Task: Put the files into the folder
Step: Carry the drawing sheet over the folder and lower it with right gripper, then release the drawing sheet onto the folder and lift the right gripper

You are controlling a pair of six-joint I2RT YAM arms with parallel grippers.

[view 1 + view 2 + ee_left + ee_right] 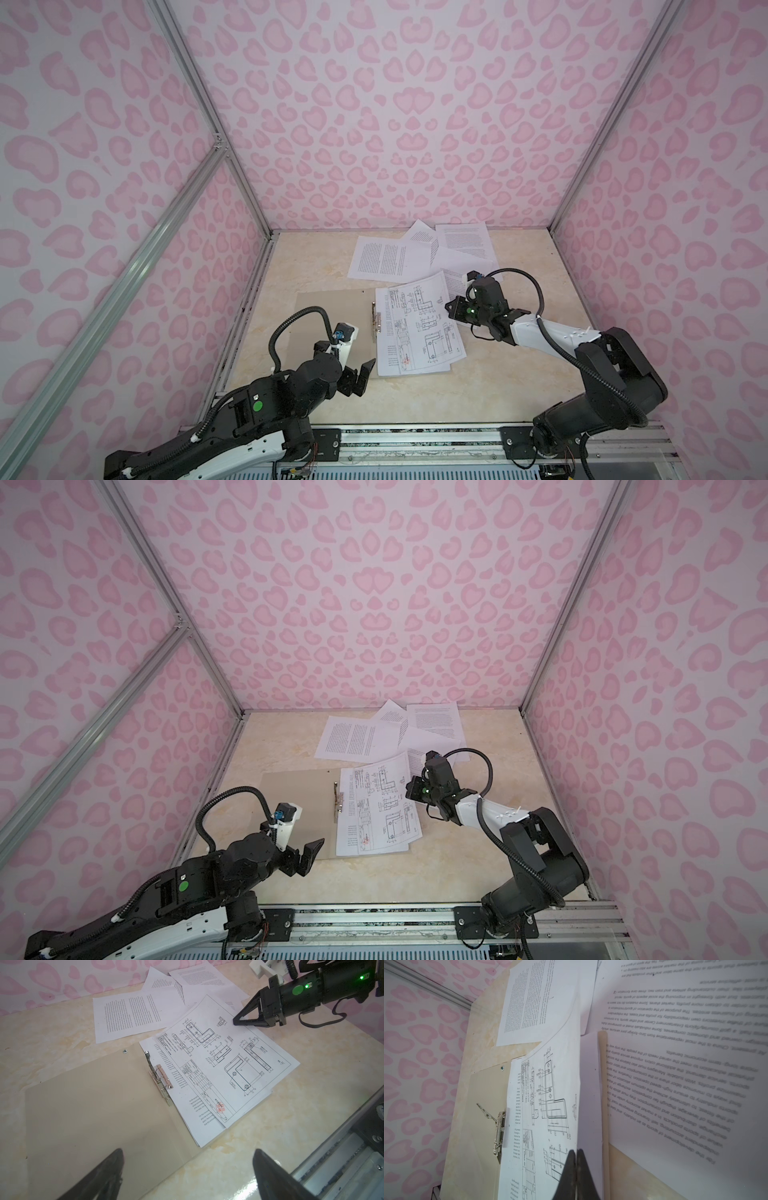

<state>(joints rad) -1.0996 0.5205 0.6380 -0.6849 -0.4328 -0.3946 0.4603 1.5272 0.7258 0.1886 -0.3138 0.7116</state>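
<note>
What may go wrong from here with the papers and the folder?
1. The right claw pinches only one edge of the drawing sheet; a pull may crease or tear it.
2. That sheet lies skewed across the folder, so it may stick out past its edge.
3. The loose sheets at the back overlap; taking one may drag others.

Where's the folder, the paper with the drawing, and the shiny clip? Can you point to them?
folder (93, 1115): left wrist view, on its bare open cover.
drawing sheet (422, 326): in a top view, middle of the sheet.
metal clip (163, 1077): left wrist view, on its shiny lever.
</note>
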